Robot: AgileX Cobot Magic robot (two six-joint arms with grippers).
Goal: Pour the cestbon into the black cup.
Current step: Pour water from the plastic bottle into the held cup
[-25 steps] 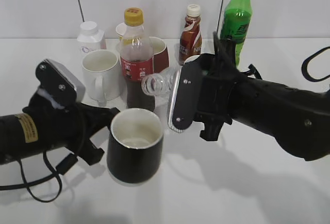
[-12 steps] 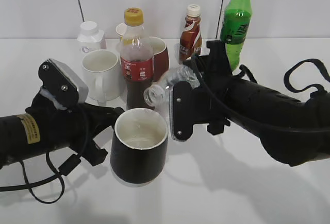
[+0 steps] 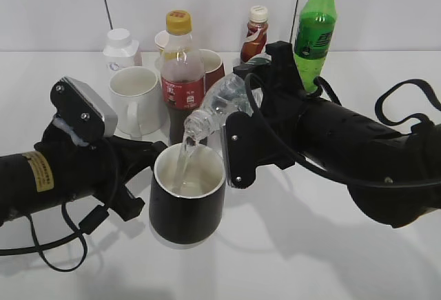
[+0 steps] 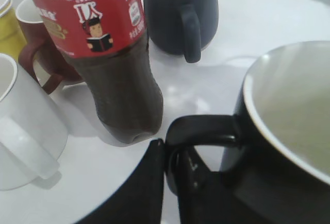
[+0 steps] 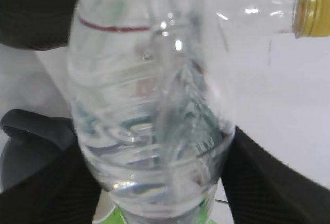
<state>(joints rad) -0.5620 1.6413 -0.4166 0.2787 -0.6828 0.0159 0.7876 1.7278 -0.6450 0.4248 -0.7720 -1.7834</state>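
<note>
Blocking most of the cestbon (image 3: 224, 103) in the exterior view, the right gripper (image 3: 265, 117) and its black wrist housing leave only the bottle's neck and ribbed shoulder showing at centre frame. The right wrist view fills with the blurred clear bottle (image 5: 154, 110), clamped between dark fingers (image 5: 46, 167) at the lower edges. Its mouth tips down-left, and a thin stream of water falls into the black cup (image 3: 187, 200) just below. The left gripper (image 3: 134, 176) is largely lost behind its own arm at lower left; the left wrist view shows its dark fingers (image 4: 142, 183) closed on the cup's handle (image 4: 198, 131), with the cup's right side cut off by the frame edge. The right arm reaches in from the right, wrist rolled over.
</note>
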